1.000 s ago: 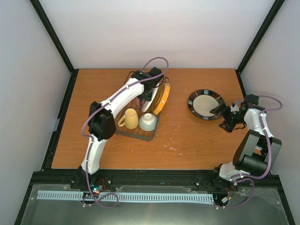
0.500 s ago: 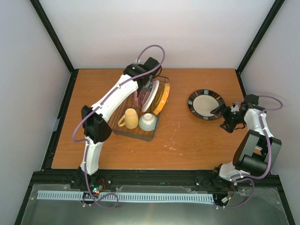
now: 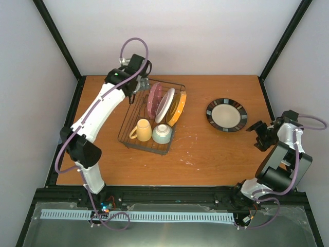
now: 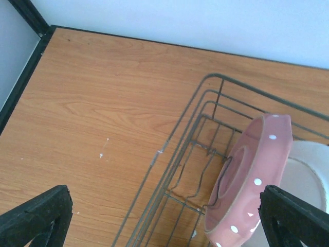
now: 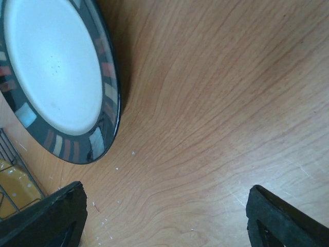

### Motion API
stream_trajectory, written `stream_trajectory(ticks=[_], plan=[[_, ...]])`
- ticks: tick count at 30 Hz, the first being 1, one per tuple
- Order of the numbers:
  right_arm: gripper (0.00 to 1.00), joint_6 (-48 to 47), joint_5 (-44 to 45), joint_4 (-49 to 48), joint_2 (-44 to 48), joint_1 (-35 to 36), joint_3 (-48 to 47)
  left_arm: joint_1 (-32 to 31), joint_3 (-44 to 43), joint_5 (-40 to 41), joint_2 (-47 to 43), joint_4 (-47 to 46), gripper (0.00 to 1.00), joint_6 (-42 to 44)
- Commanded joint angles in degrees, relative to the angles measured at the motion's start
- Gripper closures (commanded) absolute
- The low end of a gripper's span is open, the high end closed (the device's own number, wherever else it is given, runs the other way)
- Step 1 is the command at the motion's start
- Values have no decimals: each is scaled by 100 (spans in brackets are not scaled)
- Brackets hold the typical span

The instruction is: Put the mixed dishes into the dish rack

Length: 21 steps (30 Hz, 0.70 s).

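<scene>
The dish rack (image 3: 134,114) stands left of centre on the table. A pink white-dotted plate (image 3: 153,99), a white plate (image 3: 164,105) and an orange-yellow plate (image 3: 179,107) stand on edge in its far half. In its near half sit the yellow mug (image 3: 143,130) and the mint bowl (image 3: 162,133). My left gripper (image 3: 142,86) hovers open over the rack's far left corner, holding nothing; its wrist view shows the pink plate (image 4: 253,172) and rack wires (image 4: 177,170). The dark-rimmed plate (image 3: 226,114) lies flat on the table. My right gripper (image 3: 258,135) is open, to the right of that plate (image 5: 56,77) and apart from it.
Black frame rails run along the table's left edge (image 3: 64,135) and right edge (image 3: 264,90). White walls close in the back and sides. Bare wood lies between the rack and the dark-rimmed plate (image 3: 195,139). A corner of the rack with the orange-yellow plate (image 5: 15,193) shows in the right wrist view.
My left arm has drawn back to the upper left, off the plates in the rack, and its jaws have opened. My right gripper has backed away to the right from the dark-rimmed plate.
</scene>
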<state>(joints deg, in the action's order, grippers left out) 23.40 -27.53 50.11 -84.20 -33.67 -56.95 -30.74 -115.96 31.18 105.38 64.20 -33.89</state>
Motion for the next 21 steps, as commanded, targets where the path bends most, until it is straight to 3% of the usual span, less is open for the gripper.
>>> stream_trajectory(ticks=[1,10,18,21], plan=[[15,106,-269,-202,-342,-23,247,139,211,-284,-434,-630,0,-94],[15,240,-1161,-911,-1008,-17,153,156,623,-329,-537,-709,0,-164],[31,622,-1694,-1799,-1610,24,314,234,981,-402,-670,-934,0,-55],[31,742,-1710,-2036,-1814,118,378,262,1025,-372,-695,-952,0,-30]])
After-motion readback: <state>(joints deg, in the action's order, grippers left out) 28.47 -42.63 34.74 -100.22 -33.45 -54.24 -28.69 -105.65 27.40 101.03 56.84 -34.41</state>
